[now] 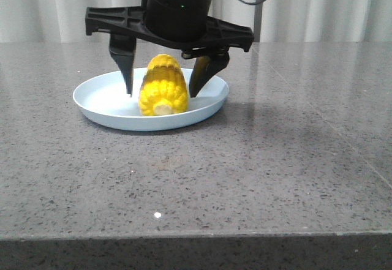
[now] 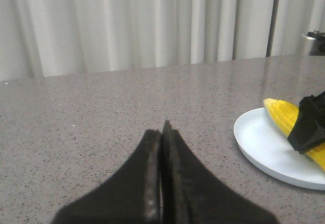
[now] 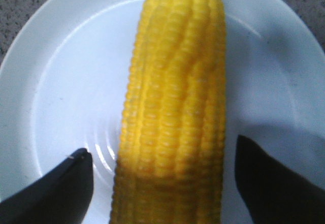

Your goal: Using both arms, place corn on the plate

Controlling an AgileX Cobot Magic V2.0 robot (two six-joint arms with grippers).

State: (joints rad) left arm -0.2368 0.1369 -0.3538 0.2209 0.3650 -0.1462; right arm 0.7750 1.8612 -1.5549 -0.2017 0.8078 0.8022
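Presently, item one: the corn [image 1: 163,86], bright yellow, lying flat on the plate [image 1: 98,98] in the upper middle of the front view, its pale stub end turned toward the camera. In my right wrist view the cob [image 3: 175,107] runs up the centre of the frame over the pale plate [image 3: 61,82].

Item two: the plate, pale blue, round, shallow, resting on the grey speckled table [image 1: 245,178]. In my left wrist view it sits at the right edge of the frame [image 2: 264,148], the corn [image 2: 284,113] across it.

Item three: my right gripper [image 1: 163,91], hanging over the plate from the top of the front view, jaws spread wide. One finger hangs above each side of the cob; a clear gap shows on both sides in the wrist view, so neither pad presses the kernels. Tips hang well above the plate floor.

Item four: my left gripper [image 2: 162,132], lower middle of its own view, fingers pressed flat together with nothing between them, above bare table and well apart from the plate.

Item five: pale curtains [image 2: 127,21], behind the table.
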